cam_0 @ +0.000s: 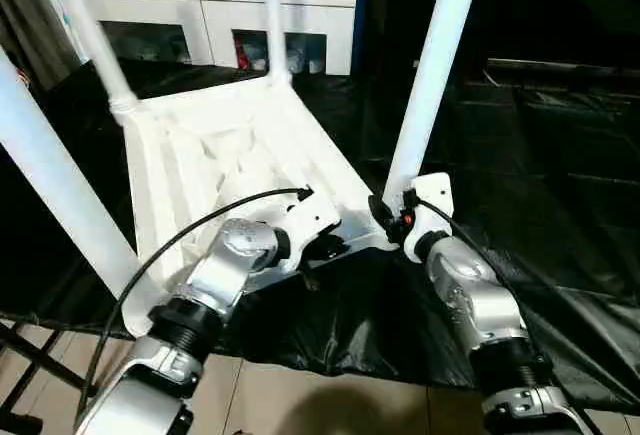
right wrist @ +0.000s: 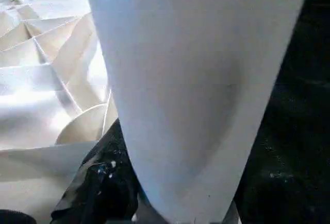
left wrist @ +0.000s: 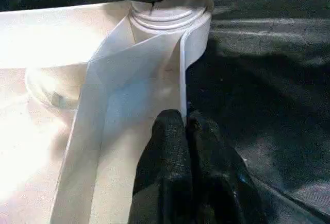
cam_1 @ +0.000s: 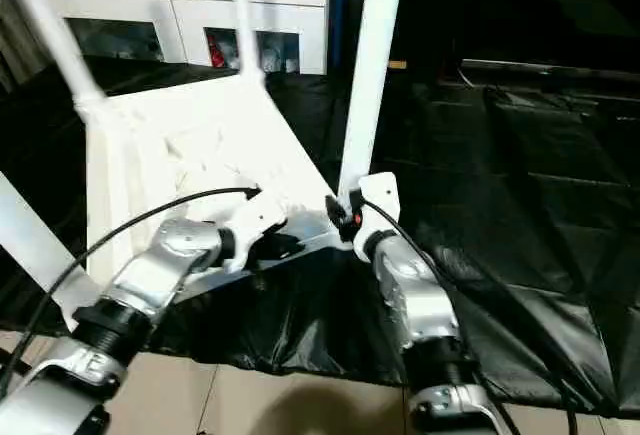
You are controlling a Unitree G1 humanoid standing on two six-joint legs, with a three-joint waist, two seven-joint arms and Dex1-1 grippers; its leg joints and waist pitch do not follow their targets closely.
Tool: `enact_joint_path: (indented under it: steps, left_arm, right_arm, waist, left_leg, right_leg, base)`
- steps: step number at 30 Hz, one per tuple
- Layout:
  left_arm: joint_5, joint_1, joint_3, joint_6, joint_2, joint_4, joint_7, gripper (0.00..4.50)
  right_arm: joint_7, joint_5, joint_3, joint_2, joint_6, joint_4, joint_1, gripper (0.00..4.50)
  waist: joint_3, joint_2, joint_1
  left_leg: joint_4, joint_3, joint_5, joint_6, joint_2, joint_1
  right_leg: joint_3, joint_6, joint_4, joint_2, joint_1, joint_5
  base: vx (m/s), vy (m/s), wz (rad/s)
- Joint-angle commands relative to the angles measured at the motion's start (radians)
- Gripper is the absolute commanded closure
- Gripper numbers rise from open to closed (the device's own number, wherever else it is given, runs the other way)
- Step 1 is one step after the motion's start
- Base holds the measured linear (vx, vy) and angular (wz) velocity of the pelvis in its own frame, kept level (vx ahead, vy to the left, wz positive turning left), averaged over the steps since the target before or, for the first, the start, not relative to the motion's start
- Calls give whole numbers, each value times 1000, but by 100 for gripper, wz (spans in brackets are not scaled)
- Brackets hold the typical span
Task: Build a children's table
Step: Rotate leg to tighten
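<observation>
The children's table lies upside down on the black sheet straight ahead of both my grippers, ribbed underside up, four legs standing in the corner sockets. I judge it light, hollow plastic: stiff at rim and ribs, smooth and slippery on the round legs, a bit tippy with the legs up. Best holds look like the rim wall, or a leg low near its socket (more leverage control there).

My left gripper sits at the near rim, close to the near-right corner. Its fingers are pressed together, nearly shut, tips right at the thin rim wall; whether they pinch that wall or just press beside it I can't tell.

My right gripper is at the foot of the near-right leg, just beside my left one. Jaws stand about half open with the leg's tapered base between them, so I read it as a grip around the leg just above the socket. The grip looks snug, though contact on the far side is hidden.
</observation>
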Motion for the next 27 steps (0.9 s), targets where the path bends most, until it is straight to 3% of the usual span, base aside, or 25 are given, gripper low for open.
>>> enact_joint_path:
  steps: [1, 5, 8, 11, 13, 17, 19, 21, 22, 24, 26, 27]
  left_arm:
    - [-12, -32, -67, -48, -48, -44, -37, 450]
    - [-36, -9, -69, -58, -10, -78, -95, 450]
    - [-59, 18, -71, -70, 31, -117, -168, 450]
    - [-79, 38, -66, -79, 63, -143, -230, 450]
    - [-99, 50, -57, -78, 82, -158, -270, 450]
    - [-116, 58, -60, -84, 114, -170, -326, 450]
    - [-121, 55, -60, -92, 136, -163, -350, 450]
    - [-120, 53, -59, -99, 146, -158, -362, 450]
    - [-114, 49, -61, -121, 175, -143, -395, 450]
    - [-110, 49, -62, -134, 187, -137, -407, 450]
    - [-107, 45, -61, -147, 205, -125, -432, 450]
    - [-108, 42, -59, -148, 207, -121, -435, 450]
  right_arm:
    - [105, 42, 92, 75, 40, 37, 31, 178]
    - [200, 44, 119, 11, 33, 7, 46, 156]
    - [321, 63, 132, -61, 37, -22, 61, 156]
    - [480, 70, 168, -146, 42, -55, 81, 156]
    - [607, 73, 200, -222, 35, -75, 94, 156]
    - [734, 94, 222, -281, 42, -101, 95, 156]
    - [807, 113, 233, -312, 58, -121, 91, 156]
    - [840, 122, 241, -328, 65, -130, 89, 156]
    - [913, 131, 264, -360, 69, -141, 82, 156]
    - [942, 135, 275, -372, 74, -144, 79, 156]
    - [996, 138, 293, -393, 81, -148, 74, 171]
    - [1003, 137, 296, -396, 84, -148, 73, 189]
  waist:
    - [-42, 4, 5]
    - [-46, 1, 9]
    - [-51, 5, 15]
    - [-56, 7, 19]
    - [-56, 8, 23]
    - [-52, 9, 33]
    - [-50, 5, 40]
    - [-49, 6, 43]
    - [-49, -2, 43]
    - [-50, 3, 47]
    - [-51, -4, 50]
    - [-51, 0, 53]
  left_leg:
    - [-85, -5, -344, -4, 10, -5]
    - [-83, -3, -303, 8, 11, -9]
    - [-76, 1, -243, 25, 13, -9]
    - [-64, 5, -170, 56, 12, -10]
    - [-62, 6, -163, 66, 12, -9]
    - [-65, 7, -194, 68, 16, -7]
    - [-67, 8, -215, 62, 18, -3]
    - [-68, 7, -214, 60, 19, -6]
    - [-69, 8, -218, 60, 20, -5]
    - [-68, 6, -209, 63, 21, -6]
    - [-66, 8, -197, 67, 21, -6]
    - [-66, 8, -190, 67, 22, -7]
  right_leg:
    - [36, -131, -99, -43, 37, -358]
    - [37, -154, -90, -43, 45, -285]
    - [40, -188, -80, -43, 48, -180]
    - [37, -238, -62, -37, 54, -11]
    - [36, -250, -60, -38, 58, 6]
    - [35, -250, -67, -41, 57, -73]
    - [37, -244, -71, -43, 54, -127]
    - [36, -237, -70, -42, 55, -146]
    - [36, -232, -73, -42, 54, -159]
    - [37, -228, -70, -44, 54, -162]
    - [37, -230, -68, -44, 54, -151]
    - [38, -232, -68, -45, 52, -151]
  base:
    - [0, 0, 0]
    - [0, 0, 0]
    - [0, 0, 0]
    - [0, 0, 0]
    - [0, 0, 0]
    - [0, 0, 0]
    - [0, 0, 0]
    - [0, 0, 0]
    - [0, 0, 0]
    - [0, 0, 0]
    - [0, 0, 0]
    - [0, 0, 0]
